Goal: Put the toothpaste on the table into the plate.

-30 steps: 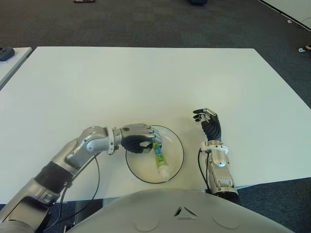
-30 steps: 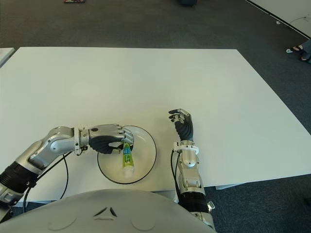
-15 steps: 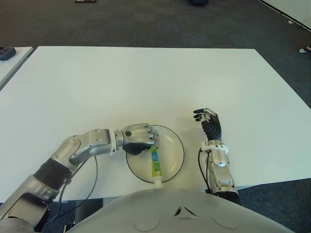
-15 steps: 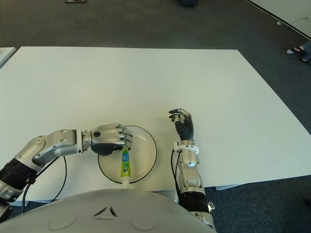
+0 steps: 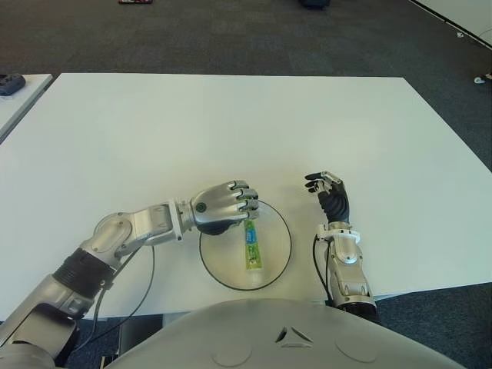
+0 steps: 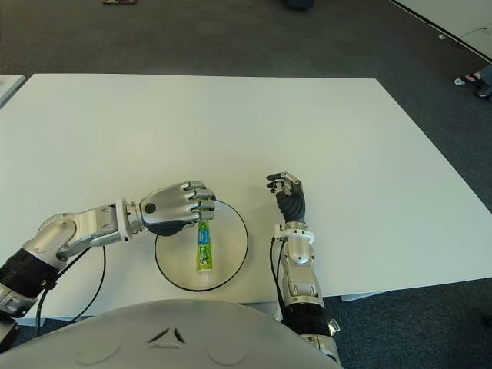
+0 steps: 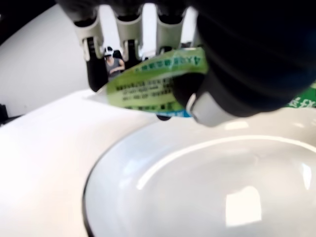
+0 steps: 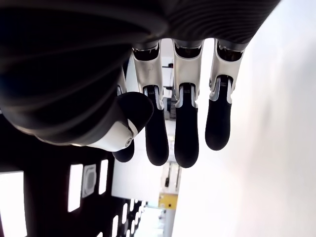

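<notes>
A green and blue toothpaste tube (image 5: 251, 246) hangs over the round, dark-rimmed clear plate (image 5: 281, 244) near the table's front edge. My left hand (image 5: 243, 211) is above the plate's far left rim, shut on the tube's upper end. In the left wrist view the thumb presses the tube (image 7: 153, 81) against the fingers (image 7: 91, 47), with the plate (image 7: 197, 187) just below. The cap end points toward me, inside the plate's outline. My right hand (image 5: 327, 191) shows to the right of the plate, fingers relaxed and holding nothing.
The white table (image 5: 231, 123) stretches wide beyond the plate. Its front edge runs close below the plate. A dark object (image 5: 9, 83) sits on a neighbouring table at the far left. A black cable (image 5: 150, 284) hangs under my left forearm.
My left hand has turned and shifted slightly toward the far side, still holding the tube. The tube's cap end has swung from over the plate's near rim to inside the plate.
</notes>
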You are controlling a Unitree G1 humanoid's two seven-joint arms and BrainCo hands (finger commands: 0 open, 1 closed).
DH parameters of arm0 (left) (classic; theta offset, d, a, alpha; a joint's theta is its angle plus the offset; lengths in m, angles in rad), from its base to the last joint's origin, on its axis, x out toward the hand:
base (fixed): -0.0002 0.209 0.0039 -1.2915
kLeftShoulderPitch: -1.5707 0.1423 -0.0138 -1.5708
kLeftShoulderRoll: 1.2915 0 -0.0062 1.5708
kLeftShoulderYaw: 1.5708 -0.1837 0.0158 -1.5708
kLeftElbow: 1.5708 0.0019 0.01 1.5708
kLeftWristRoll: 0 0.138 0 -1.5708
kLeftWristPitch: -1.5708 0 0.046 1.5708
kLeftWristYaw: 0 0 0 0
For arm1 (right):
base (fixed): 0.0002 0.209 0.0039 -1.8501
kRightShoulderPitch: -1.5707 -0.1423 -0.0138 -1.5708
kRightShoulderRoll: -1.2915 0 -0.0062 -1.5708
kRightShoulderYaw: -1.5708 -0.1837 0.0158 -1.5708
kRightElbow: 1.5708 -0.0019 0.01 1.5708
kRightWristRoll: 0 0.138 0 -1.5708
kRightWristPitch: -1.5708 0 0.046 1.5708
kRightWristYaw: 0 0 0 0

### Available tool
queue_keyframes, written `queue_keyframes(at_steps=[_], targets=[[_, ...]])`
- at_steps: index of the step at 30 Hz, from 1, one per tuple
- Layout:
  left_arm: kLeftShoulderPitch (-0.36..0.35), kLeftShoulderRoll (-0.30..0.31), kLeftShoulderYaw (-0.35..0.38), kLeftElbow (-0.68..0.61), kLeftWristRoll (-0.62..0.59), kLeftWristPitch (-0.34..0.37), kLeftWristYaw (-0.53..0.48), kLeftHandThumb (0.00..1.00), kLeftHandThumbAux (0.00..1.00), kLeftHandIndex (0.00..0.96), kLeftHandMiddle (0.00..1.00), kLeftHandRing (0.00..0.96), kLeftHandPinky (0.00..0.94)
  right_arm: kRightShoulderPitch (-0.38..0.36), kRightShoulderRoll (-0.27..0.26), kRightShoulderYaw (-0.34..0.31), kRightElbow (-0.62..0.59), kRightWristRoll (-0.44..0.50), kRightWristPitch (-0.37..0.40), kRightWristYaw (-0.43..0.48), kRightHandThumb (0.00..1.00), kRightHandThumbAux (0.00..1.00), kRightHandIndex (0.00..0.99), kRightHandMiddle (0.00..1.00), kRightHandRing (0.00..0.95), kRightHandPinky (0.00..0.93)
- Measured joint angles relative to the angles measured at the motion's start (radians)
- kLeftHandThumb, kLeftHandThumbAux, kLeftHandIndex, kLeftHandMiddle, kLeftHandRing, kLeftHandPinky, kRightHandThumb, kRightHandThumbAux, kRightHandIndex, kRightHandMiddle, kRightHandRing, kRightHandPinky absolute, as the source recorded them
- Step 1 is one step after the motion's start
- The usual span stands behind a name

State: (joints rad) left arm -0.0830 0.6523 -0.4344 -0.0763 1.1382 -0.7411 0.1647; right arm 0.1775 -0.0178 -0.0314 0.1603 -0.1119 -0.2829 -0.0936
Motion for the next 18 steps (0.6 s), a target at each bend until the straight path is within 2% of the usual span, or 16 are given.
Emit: queue_keyframes(at_steps=[2,3,4,6,7,10,12,18], targets=[[0.001,-0.002,0.001,0.000,0.007,0.011,0.040,0.692,0.709,0.431,0.731,0.709,0.635,0.000,0.000,0.000,0.003,0.000,0.000,0.000,0.846,0.682,0.477,0.450,0.478,0.466],[0.001,-0.002,0.001,0.000,0.012,0.016,0.057,0.481,0.668,0.298,0.505,0.478,0.436,-0.001,0.000,-0.001,0.004,0.000,0.000,0.000,0.846,0.682,0.476,0.451,0.481,0.471],[0.000,-0.002,0.001,-0.002,0.019,0.021,0.068,0.328,0.634,0.195,0.331,0.306,0.279,-0.001,0.000,-0.001,0.005,0.000,0.000,0.000,0.846,0.682,0.476,0.452,0.482,0.474],[-0.004,0.001,-0.001,-0.005,0.032,0.024,0.072,0.194,0.604,0.106,0.181,0.156,0.142,-0.003,0.000,0.000,0.007,0.000,-0.001,0.000,0.846,0.682,0.476,0.452,0.484,0.476],[-0.007,0.004,-0.002,-0.007,0.038,0.024,0.072,0.138,0.556,0.067,0.115,0.100,0.091,-0.004,0.000,0.000,0.009,0.000,-0.001,0.000,0.846,0.682,0.476,0.453,0.485,0.477],[-0.020,0.022,0.000,-0.037,0.021,0.021,0.022,0.073,0.465,0.022,0.037,0.032,0.029,-0.007,0.000,0.000,0.009,0.000,-0.004,0.001,0.846,0.682,0.476,0.453,0.487,0.481],[-0.034,0.038,0.012,-0.060,-0.012,0.017,-0.015,0.060,0.434,0.011,0.019,0.016,0.015,-0.008,0.000,0.000,0.009,0.000,-0.005,0.001,0.846,0.682,0.477,0.453,0.488,0.484],[-0.077,0.065,0.045,-0.085,-0.103,0.010,-0.077,0.084,0.335,0.001,0.001,0.001,0.001,-0.011,0.000,0.002,0.009,0.000,-0.016,0.002,0.846,0.682,0.475,0.454,0.492,0.490]])
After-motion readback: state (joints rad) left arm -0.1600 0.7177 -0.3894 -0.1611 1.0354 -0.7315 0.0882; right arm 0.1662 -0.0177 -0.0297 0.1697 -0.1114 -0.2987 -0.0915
